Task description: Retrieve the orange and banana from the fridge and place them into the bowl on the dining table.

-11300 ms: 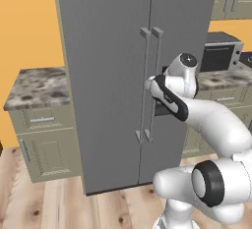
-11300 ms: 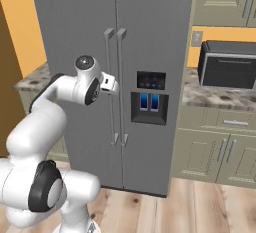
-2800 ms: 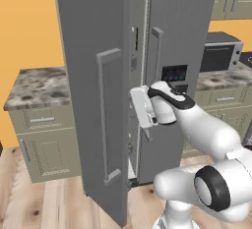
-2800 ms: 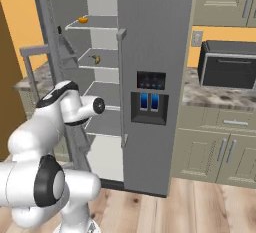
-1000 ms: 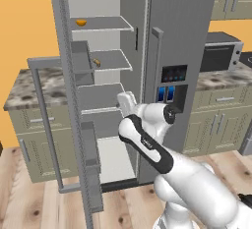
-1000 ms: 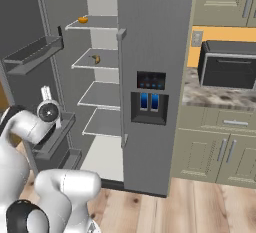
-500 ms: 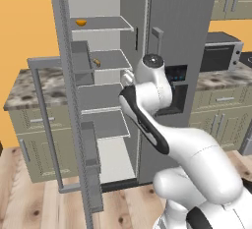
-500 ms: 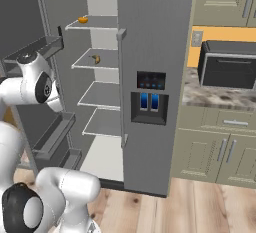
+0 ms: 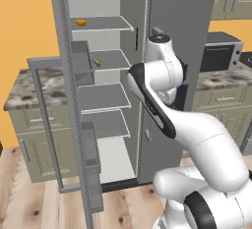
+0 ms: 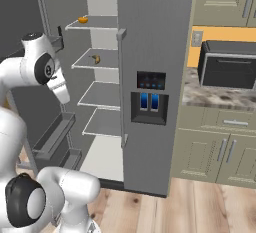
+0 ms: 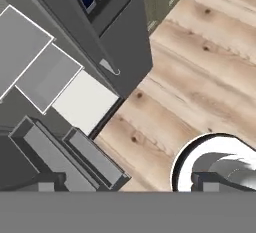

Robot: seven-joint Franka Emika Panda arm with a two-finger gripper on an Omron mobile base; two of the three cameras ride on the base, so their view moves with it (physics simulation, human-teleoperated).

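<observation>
While the fridge door stands wide, orange and banana sit clear on shelves, the gripper's jaws spread wide, hidden, holding nothing visible.

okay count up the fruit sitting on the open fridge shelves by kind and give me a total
orange: 1, on the top shelf
banana: 1, on the shelf below
Total: 2

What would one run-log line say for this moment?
fridge: left door open | orange: top shelf | banana: second shelf | gripper: open, empty, facing floor | stage: nothing picked yet
</observation>
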